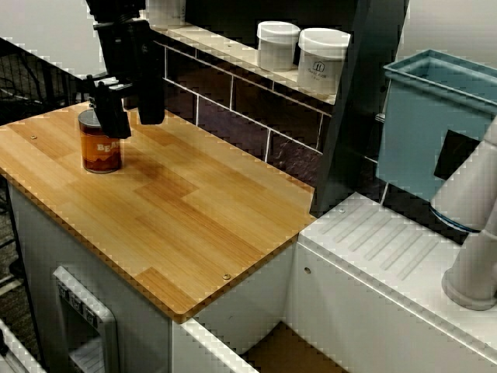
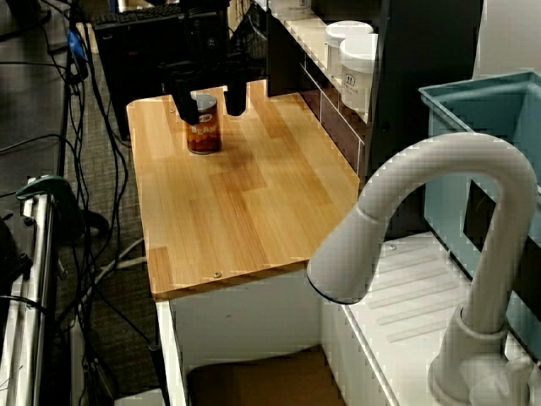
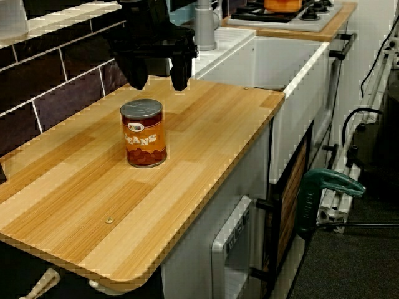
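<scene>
An orange-labelled can of beans with a grey lid stands upright near the far left end of the wooden countertop. My black gripper hangs beside it, on the sink side, open, with nothing between its fingers. In the view from behind the faucet the two fingers straddle the top of the can. In the view from the counter's end the fingertips sit a little behind the can, not touching it. The gripper holds nothing.
Two white jars stand on the ledge above the dark tiled wall. A blue bin and a white faucet lie beyond the counter's right end, over a white draining board. Cables hang off the far side.
</scene>
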Available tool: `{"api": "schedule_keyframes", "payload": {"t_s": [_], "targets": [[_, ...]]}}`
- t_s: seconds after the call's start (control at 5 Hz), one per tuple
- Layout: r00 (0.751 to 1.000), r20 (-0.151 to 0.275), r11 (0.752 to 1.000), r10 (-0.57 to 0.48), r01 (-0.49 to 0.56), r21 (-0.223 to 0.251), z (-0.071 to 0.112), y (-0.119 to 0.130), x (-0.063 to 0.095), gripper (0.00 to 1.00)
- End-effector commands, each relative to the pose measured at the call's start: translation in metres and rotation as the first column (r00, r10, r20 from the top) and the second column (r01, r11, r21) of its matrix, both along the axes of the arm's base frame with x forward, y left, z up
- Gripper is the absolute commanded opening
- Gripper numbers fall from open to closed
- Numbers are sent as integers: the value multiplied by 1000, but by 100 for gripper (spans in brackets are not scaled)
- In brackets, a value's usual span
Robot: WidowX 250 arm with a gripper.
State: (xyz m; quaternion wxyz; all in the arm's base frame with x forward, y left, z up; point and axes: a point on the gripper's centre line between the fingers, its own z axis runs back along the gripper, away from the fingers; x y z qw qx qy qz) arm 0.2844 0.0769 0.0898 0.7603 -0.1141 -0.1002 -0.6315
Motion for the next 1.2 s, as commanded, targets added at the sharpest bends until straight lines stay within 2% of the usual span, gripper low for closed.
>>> {"api": "schedule_keyframes", "payload": {"t_s": [0.0,0.4,0.8,1.0], "targets": [[995,71,997,-73,70,35,-2,15,-2,100],[996,89,1000,-28,28,-6,10,57,8,100],[996,85,998,35,-31,-50,18,100,9,100],[993,75,995,86,-81,-62,19,109,6,100]]}}
